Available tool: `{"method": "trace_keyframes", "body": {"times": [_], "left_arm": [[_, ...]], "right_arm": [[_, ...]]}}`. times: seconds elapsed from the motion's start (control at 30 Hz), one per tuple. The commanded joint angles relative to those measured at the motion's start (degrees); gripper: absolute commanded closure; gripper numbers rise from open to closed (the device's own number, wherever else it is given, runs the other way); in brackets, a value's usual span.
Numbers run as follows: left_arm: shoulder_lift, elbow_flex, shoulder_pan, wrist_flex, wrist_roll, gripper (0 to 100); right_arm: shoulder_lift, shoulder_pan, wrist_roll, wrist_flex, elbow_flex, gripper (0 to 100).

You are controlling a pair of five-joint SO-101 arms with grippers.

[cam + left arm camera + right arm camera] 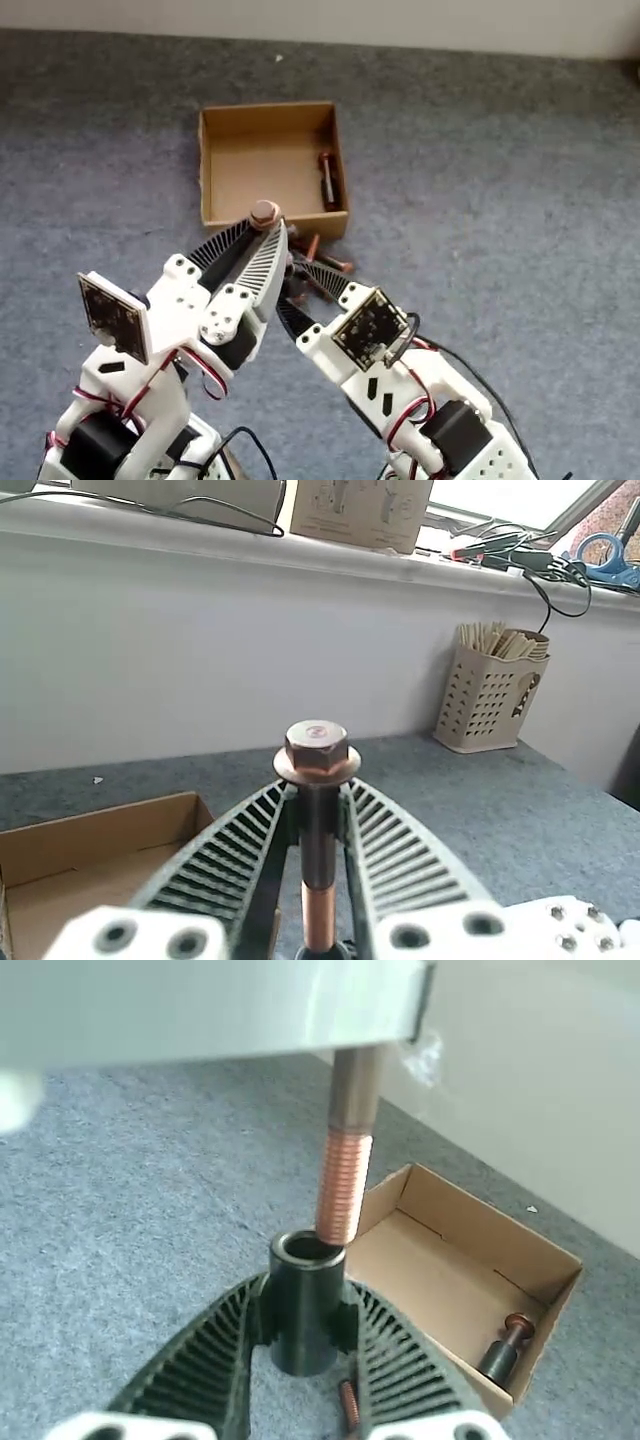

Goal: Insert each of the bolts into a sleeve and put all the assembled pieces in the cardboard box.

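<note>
My left gripper (318, 792) is shut on a copper bolt (317, 752), held upright with its hex head on top. In the high view the left gripper (265, 228) sits just in front of the cardboard box (222, 165). Under it, my right gripper (305, 1300) is shut on a black sleeve (304, 1310) held upright. The bolt's threaded end (343, 1185) hangs over the sleeve's mouth, its tip at the rim. One assembled piece (505, 1345) lies in the box (440, 1255) by its right wall (326, 180). The right gripper (297, 290) is partly hidden beneath the left arm.
A few loose bolts and sleeves (328, 264) lie on the grey carpet just in front of the box, between the two grippers. One loose bolt (347, 1406) lies below the right gripper. A beige holder (490, 690) stands by the far wall.
</note>
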Motion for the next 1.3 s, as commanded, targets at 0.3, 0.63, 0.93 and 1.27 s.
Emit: {"method": "trace_keyframes", "body": {"times": [0.3,0.63,0.93,1.27], "left_arm": [[-0.22,0.75,1.1,1.32,0.35,100],[-8.13,6.46,0.84,0.97,0.09,100],[-10.33,11.38,1.54,1.23,-6.15,99],[-10.07,8.66,1.36,9.85,-8.79,83]], "right_arm": [[-0.92,4.0,0.26,-2.59,-1.19,99.2],[-0.92,4.44,0.26,-2.59,-1.01,99.2],[-1.01,4.53,0.53,-2.59,-1.36,99.2],[-1.01,4.53,0.53,-2.59,-1.1,99.2]]}}
